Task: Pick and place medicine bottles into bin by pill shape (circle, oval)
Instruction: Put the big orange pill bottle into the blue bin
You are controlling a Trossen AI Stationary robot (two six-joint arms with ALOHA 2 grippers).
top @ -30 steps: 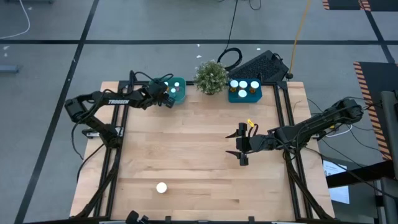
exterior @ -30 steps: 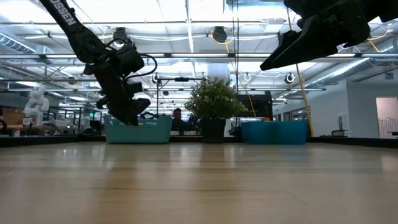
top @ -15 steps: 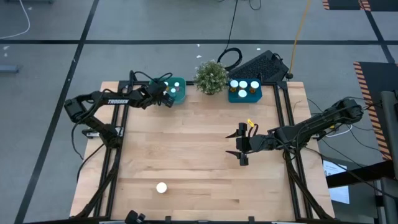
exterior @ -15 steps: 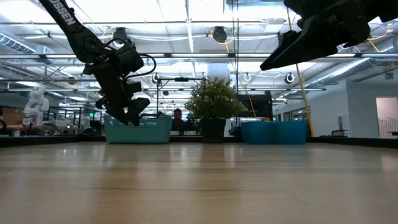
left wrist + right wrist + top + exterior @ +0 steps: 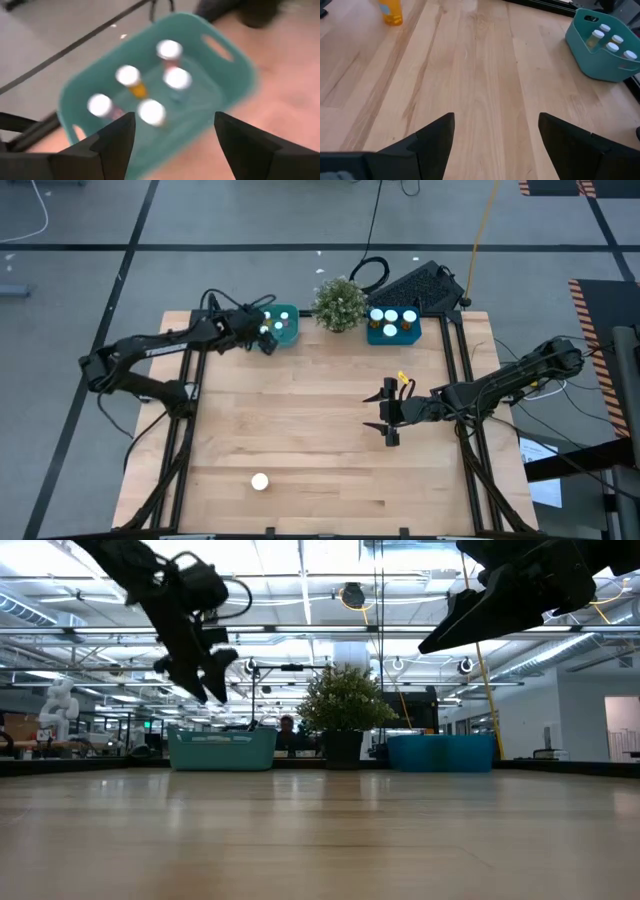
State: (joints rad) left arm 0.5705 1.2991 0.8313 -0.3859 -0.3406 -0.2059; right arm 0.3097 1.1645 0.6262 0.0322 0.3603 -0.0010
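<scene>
One medicine bottle (image 5: 260, 481) stood alone on the counter (image 5: 320, 430), well apart from the left bin (image 5: 288, 311).
Probably light, rigid and slick, best gripped across its body; left claw (image 5: 266, 340) hovered, fingers apart, above that bin; right claw (image 5: 388, 412), also apart, waited empty.
</scene>
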